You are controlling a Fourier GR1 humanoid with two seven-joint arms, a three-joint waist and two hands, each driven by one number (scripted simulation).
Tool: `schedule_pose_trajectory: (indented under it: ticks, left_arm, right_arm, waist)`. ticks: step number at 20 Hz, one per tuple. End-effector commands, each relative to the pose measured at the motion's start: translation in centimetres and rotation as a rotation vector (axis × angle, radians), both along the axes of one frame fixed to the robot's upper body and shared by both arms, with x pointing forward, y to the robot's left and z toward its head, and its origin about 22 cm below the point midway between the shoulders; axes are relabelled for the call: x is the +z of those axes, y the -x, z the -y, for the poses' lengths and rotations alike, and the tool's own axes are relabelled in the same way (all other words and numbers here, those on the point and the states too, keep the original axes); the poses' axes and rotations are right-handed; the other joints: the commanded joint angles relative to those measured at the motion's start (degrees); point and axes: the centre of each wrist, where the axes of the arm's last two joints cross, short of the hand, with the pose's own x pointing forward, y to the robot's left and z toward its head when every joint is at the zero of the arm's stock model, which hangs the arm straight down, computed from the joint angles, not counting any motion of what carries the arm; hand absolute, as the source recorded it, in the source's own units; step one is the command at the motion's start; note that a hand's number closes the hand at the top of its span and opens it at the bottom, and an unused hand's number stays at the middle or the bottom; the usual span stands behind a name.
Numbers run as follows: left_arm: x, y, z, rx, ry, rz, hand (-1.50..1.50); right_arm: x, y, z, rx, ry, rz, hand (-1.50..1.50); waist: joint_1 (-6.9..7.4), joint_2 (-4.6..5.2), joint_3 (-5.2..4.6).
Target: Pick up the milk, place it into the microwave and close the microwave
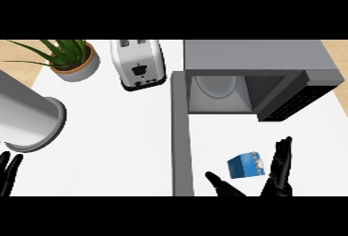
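The milk (245, 165) is a small blue carton with a white top, lying on the white counter in front of the microwave (258, 73). The microwave stands open at the back right; its grey door (179, 133) swings out toward me and a round white turntable shows inside. My right hand (277, 173) is open at the lower right, fingers straight up just right of the carton and thumb (224, 185) spread below it, not closed on it. My left hand (8, 173) rests open at the lower left edge, fingers up.
A silver toaster (141, 64) stands at the back centre. A potted green plant (71, 57) sits at the back left. A large grey cylinder (27, 117) lies at the left edge. The open door splits the counter between left and right.
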Motion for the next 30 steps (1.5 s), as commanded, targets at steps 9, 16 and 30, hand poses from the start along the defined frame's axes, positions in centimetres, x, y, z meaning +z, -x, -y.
schedule_pose_trajectory:
  ticks: [9, 16, 30]
  left_arm:
    - [0.6, -0.5, 0.3, 0.002, 0.003, 0.004, -1.5]
    - [0.4, -0.4, -1.1, 0.005, 0.017, -0.005, -1.5]
    - [1.1, -0.9, 0.3, 0.019, 0.011, 0.003, -1.5]
  right_arm:
    - [-5.8, 1.2, 4.0, 0.037, -0.021, -0.096, -1.5]
    - [-7.5, 1.8, 7.6, -0.005, -0.001, -0.124, -1.5]
    - [-12.2, -0.5, 7.9, 0.096, -0.095, -0.171, -1.5]
  waist:
    - [-0.08, 0.07, 0.0]
    - [-0.14, 0.08, -0.02]
    - [-0.02, 0.11, -0.01]
